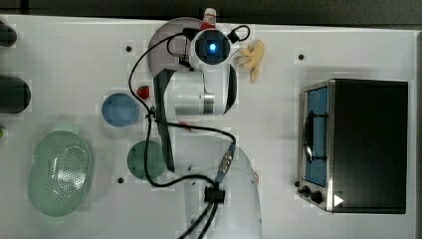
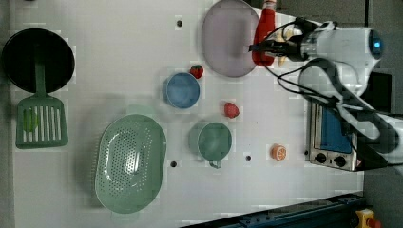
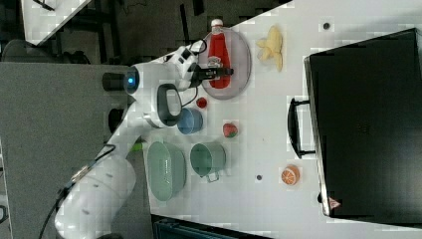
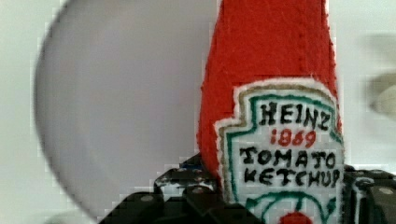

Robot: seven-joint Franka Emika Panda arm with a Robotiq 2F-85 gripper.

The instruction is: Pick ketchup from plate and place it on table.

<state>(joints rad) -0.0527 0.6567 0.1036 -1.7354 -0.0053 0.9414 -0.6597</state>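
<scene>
On the white table (image 3: 259, 134), your round mauve plate (image 3: 241, 59) sits below the soft felt ketchup (image 3: 218, 59), grasped by your gripper (image 3: 224, 72).

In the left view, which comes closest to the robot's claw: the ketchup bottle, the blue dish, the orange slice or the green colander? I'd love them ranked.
From the gripper outward, in the left view:
1. ketchup, at the fingertips, above the plate's right side.
2. blue dish, lower left.
3. orange slice, straight below, near the toaster oven.
4. green colander, far lower left.
</scene>
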